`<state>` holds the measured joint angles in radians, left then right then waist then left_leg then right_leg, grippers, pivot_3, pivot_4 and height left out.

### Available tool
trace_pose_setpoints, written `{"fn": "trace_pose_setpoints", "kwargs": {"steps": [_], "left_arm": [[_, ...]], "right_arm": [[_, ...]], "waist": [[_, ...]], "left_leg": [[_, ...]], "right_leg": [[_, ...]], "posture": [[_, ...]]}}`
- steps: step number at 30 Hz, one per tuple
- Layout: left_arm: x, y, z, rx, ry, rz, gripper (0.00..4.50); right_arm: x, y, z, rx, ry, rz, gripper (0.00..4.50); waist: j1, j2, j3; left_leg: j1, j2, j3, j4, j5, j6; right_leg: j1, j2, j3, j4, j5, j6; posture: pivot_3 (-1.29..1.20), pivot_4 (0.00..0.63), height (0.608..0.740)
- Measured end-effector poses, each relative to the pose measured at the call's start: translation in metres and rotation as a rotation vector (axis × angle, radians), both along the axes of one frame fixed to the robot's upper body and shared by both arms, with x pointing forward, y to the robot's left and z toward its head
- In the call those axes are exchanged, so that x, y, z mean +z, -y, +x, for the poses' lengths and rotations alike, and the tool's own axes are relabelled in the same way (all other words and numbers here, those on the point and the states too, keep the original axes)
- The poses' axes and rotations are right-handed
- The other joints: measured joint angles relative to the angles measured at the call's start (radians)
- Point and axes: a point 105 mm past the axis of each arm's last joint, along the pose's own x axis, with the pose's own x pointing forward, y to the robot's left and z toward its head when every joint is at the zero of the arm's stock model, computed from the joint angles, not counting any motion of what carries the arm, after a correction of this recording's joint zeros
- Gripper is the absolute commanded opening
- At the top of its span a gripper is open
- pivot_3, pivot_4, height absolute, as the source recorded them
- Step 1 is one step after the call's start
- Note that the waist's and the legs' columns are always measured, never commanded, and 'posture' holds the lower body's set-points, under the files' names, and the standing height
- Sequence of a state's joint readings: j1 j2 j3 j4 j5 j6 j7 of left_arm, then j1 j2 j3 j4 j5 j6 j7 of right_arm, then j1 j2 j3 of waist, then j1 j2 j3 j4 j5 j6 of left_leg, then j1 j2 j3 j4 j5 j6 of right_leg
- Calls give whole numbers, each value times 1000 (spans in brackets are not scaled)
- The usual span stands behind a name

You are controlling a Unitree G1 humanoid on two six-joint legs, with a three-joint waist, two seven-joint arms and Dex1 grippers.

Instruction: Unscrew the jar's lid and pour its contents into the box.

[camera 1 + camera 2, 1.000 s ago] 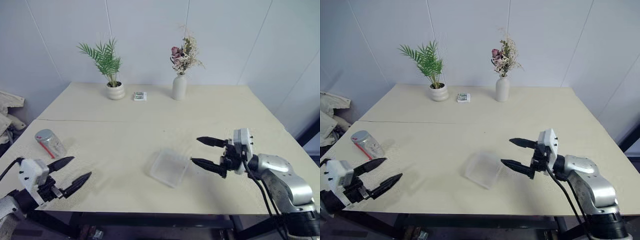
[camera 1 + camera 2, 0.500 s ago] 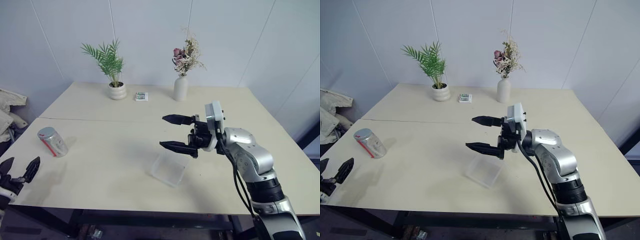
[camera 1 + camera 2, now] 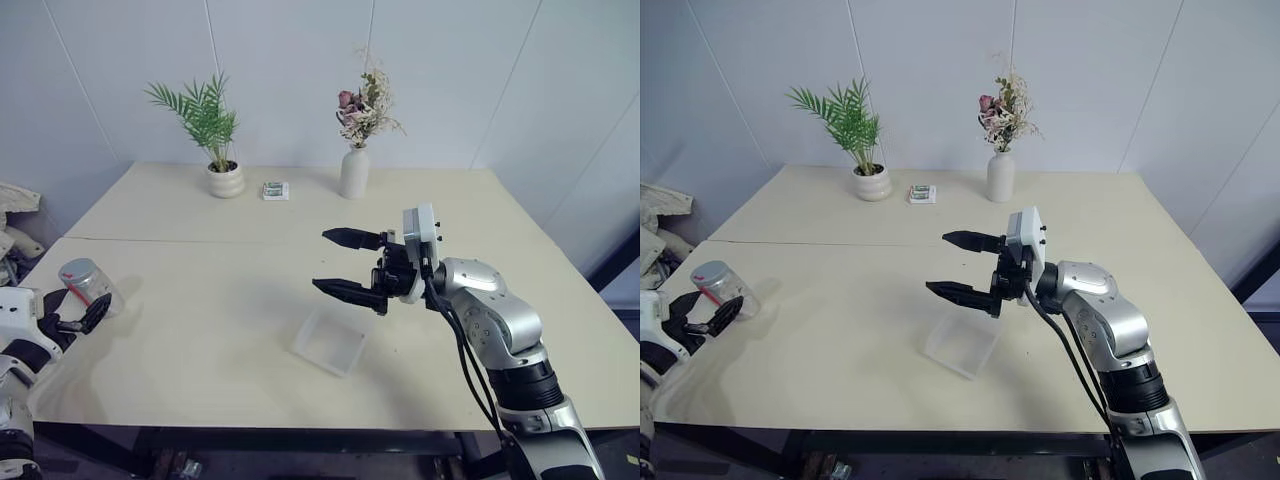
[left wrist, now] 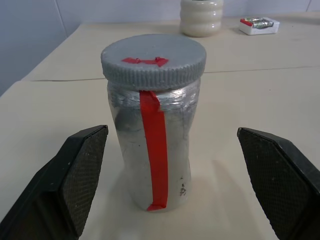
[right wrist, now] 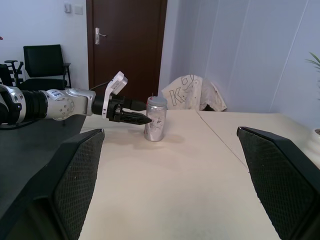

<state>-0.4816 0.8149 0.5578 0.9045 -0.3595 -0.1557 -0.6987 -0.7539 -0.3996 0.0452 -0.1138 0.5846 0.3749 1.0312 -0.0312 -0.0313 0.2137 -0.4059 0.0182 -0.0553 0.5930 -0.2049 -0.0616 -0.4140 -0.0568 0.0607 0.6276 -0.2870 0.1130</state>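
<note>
Left end effector (image 4: 165, 190) has swung up to the jar (image 4: 154, 145), fingers spread; close squarely below the lid (image 4: 153, 60).

You get bright, even light from overhead, so shadows on the worktop (image 3: 230, 300) stay soft and faint. Head views are sharp but lines bow a bit toward the edges. Up close, the jar (image 4: 152, 145) is crisp, and the stuff behind it stays fairly sharp too.

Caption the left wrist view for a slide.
Open left tool facing the upright jar, lid still on.
</note>
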Motion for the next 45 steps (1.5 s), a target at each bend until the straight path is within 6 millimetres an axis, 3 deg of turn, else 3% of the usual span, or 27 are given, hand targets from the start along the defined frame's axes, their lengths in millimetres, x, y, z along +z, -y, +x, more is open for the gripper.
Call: {"fn": "trace_pose_setpoints", "kwargs": {"steps": [17, 20, 25, 33, 37, 40, 45], "left_arm": [[6, 3, 29, 22, -68, 30, 4413], [8, 4, 32, 25, -74, 42, 3787], [5, 2, 32, 41, -87, 48, 2184], [9, 2, 28, 16, -73, 57, 2067], [28, 47, 39, -227, 36, 82, 2067], [36, 101, 39, -462, 77, 115, 2067], [32, 192, 19, -847, 5, 203, 2067]], "right_arm": [[-3, 6, -6, -49, -21, 16, 4500], [-4, 7, -6, -58, -26, 20, 4500], [-2, 6, -8, -57, -21, 28, 4500], [-2, 7, -6, -60, -65, 41, 4500], [-1, 9, -5, -52, -155, 64, 4500], [0, 5, -7, -46, -223, 59, 4500], [-11, 11, -1, -180, -310, -56, 4500]], "waist": [[1, 0, 0], [1, 0, 0], [0, 0, 0], [2, 0, 0], [7, 0, 0], [4, 0, 0], [1, 0, 0]], "left_leg": [[0, 0, 0, 2, 0, 0], [0, 0, 0, 2, 0, 0], [0, 0, 0, 2, 0, 0], [0, 0, 0, 2, 0, 0], [-1, 0, 0, 2, 0, 0], [-1, 0, 0, 2, 0, 0], [0, 0, 0, 2, 0, 0]], "right_leg": [[1, 1, 0, 1, 1, 1], [1, 1, 0, 1, 1, 1], [1, 1, 0, 1, 1, 1], [1, 1, 0, 1, 1, 1], [1, 1, 0, 1, 1, 1], [2, -1, 0, 0, 1, 1], [1, 0, 1, 1, 0, 1]], "posture": [[0, 150, 740], [0, 150, 740], [0, 150, 740], [0, 150, 740], [0, 150, 740], [0, 150, 740], [0, 150, 740]]}}
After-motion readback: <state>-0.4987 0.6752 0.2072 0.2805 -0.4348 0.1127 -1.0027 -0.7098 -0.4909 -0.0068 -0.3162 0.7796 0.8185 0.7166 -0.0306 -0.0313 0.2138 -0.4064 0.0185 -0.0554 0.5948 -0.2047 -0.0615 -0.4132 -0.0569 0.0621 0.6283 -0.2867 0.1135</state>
